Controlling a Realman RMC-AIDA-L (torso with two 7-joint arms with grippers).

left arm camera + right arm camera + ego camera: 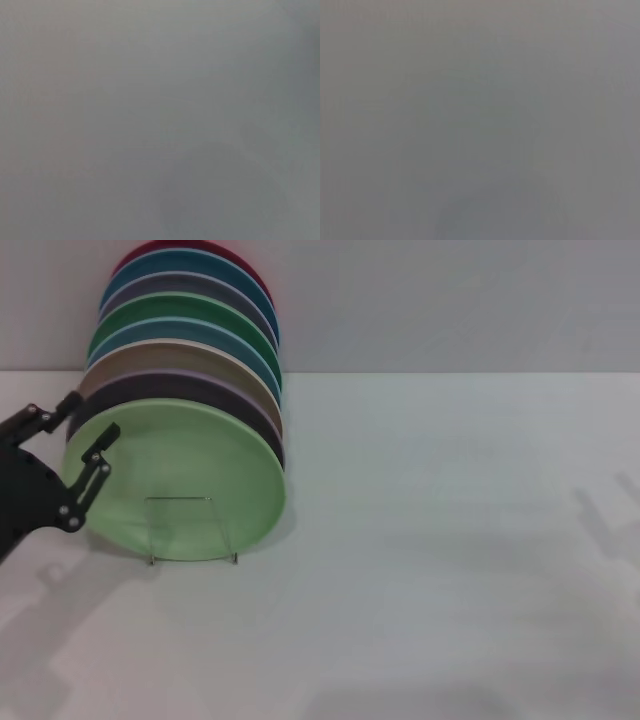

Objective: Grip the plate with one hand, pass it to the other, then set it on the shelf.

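The left gripper point(93, 418) is opening, its fingers point(100, 455) spread at the left edge of the pale green plate point(190, 475). One finger is seen in front of the plate's face, the other behind its rim. The rim is being let go. The plate stands upright at the front of the rack point(192, 530) on the table point(450, 570). The right gripper is not seen.

no readable text, no labels, no brands, no numbers, no signs
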